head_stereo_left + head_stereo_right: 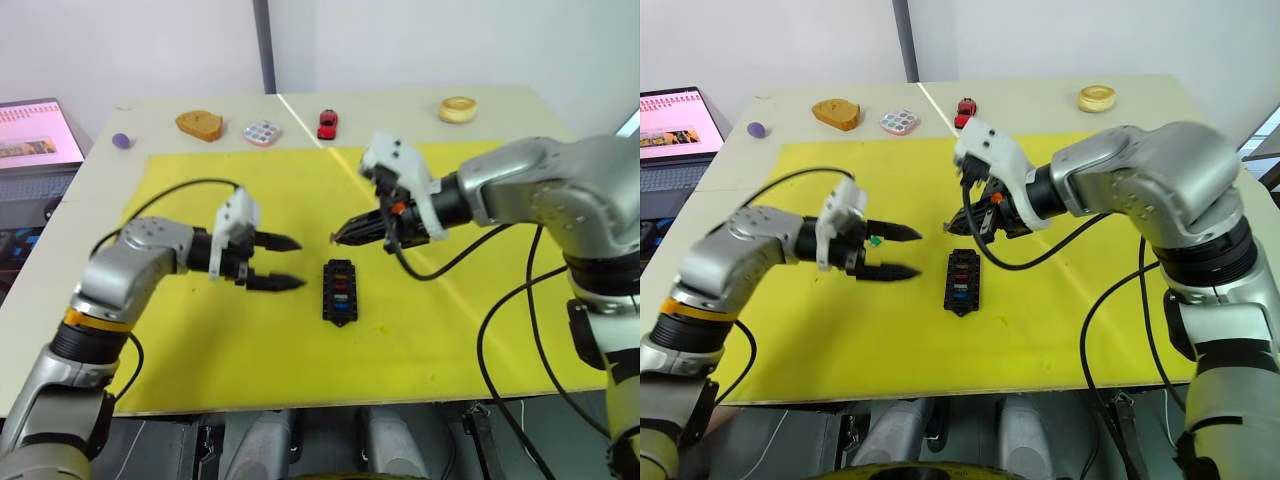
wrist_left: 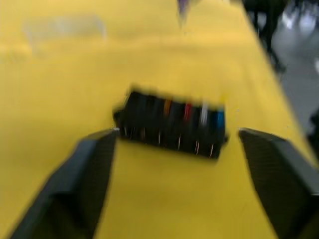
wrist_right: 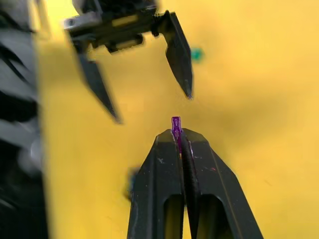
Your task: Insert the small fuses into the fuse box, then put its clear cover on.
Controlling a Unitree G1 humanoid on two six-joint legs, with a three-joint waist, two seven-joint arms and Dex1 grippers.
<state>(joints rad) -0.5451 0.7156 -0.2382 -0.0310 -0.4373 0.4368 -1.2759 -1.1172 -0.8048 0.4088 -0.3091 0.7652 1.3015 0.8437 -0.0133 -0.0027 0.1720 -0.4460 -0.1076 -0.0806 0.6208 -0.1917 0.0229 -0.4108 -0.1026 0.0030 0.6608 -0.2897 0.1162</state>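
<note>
The left gripper (image 1: 287,263), fingers spread and empty, hovers just left of the fuse box (image 1: 340,291). The box lies flat mid-mat (image 1: 200,350), long axis running away from the robot. Above its far end, the right gripper (image 3: 177,133) pinches a purple fuse (image 3: 175,124).

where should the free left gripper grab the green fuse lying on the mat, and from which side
Probably from straight above, pinching its two flat faces. The green fuse is a tiny piece lying loose on the yellow mat, close beside the open left gripper, so a side approach would likely just push it along. Whether it lies flat or on edge is too small to tell.
</note>
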